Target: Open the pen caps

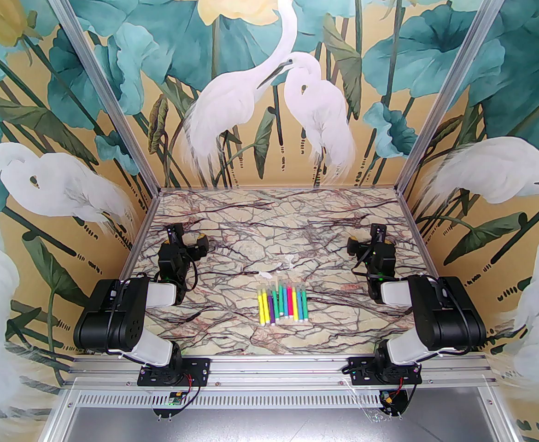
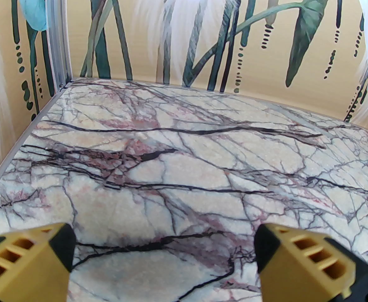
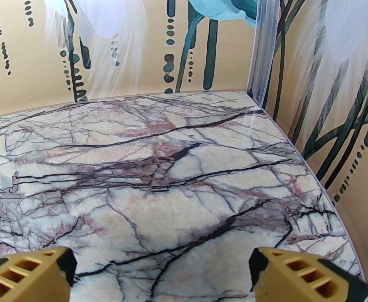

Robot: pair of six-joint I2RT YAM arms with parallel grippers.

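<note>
pens (image 1: 283, 303): about ten short markers lying side by side in one tight row on the near-middle of the table, long axes running from near to far. Yellow bodies are at the left end, then purple, green, pink, yellow again, and blue and teal at the right.
pen caps (image 1: 282, 288): pale, see-through, on the far ends of the pens. The white butt ends point toward the arm bases.
pale bits (image 1: 265, 275): two small clear pieces on the table just beyond the row's far end. They may be loose caps, but they are too small to tell.
table (image 1: 251, 228): cream marble pattern with dark and reddish veins and a metal edge.
left gripper (image 2: 163, 244): fingers spread wide with nothing between them. In the left wrist view only bare marble lies under them. It is over the left side of the table, well apart from the pens.
right gripper (image 3: 160, 263): likewise spread wide and holding nothing, over the right side of the table, well apart from the pens.
fingers (image 2: 297, 260): yellow ribbed tips with black inner pads.
walls (image 1: 269, 85): a mural of white herons and teal lotus leaves on three sides.
</note>
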